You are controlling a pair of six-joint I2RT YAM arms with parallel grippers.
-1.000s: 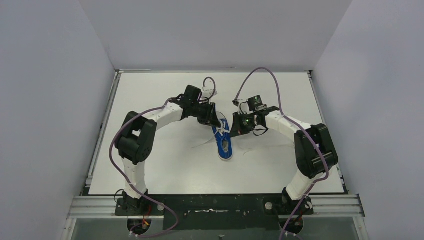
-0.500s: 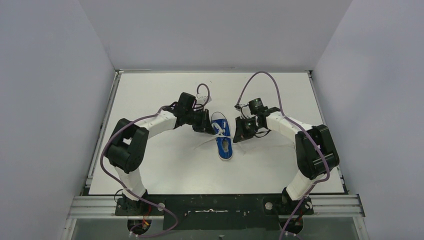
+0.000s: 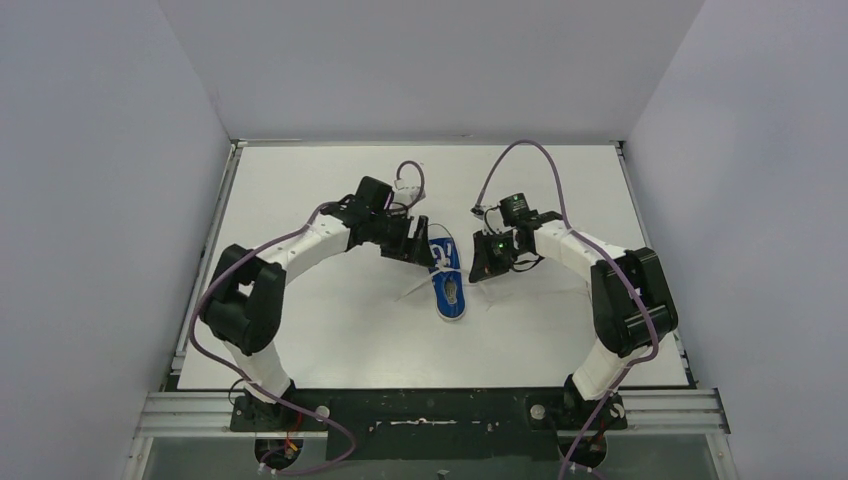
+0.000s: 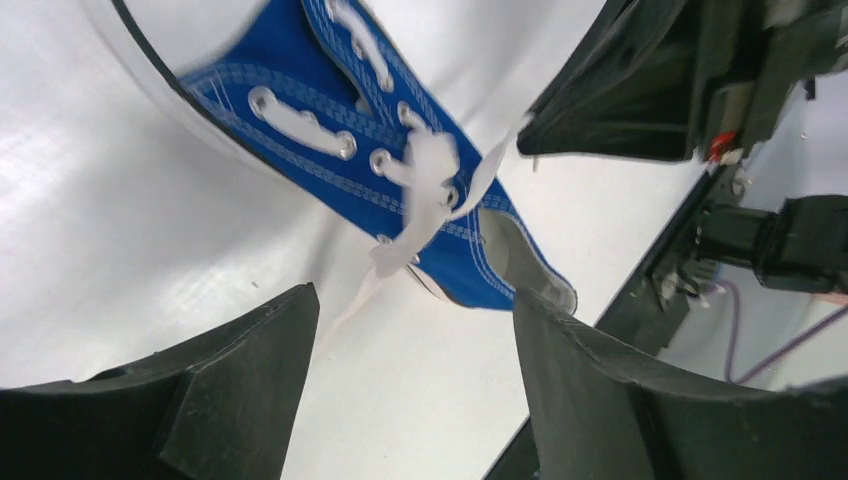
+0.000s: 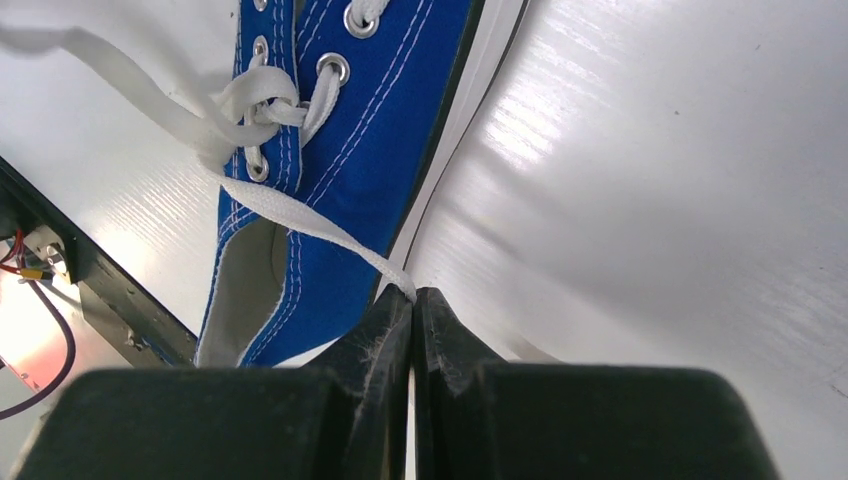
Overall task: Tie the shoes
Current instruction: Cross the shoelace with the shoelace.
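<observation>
Pale grey walls are enclosing a white bench, on which a single blue shoe is being kept near the middle, between the two arms, with its toe toward the far wall; a second shoe is not being shown in any view. One white lace end is being pinched by the right gripper, its fingers pressed together on the strand just beside the sole. The left gripper is being held spread and empty at the shoe's left side, with the other lace end lying loose beneath it, running from the crossed laces down onto the bench. Judging by this, a first knot is being drawn up and no bow is yet being formed. For the step to be done well, the loose end is best being taken close to the eyelets, the pinched strand being kept taut without the light shoe being dragged, and both ends being pulled apart evenly and low.
</observation>
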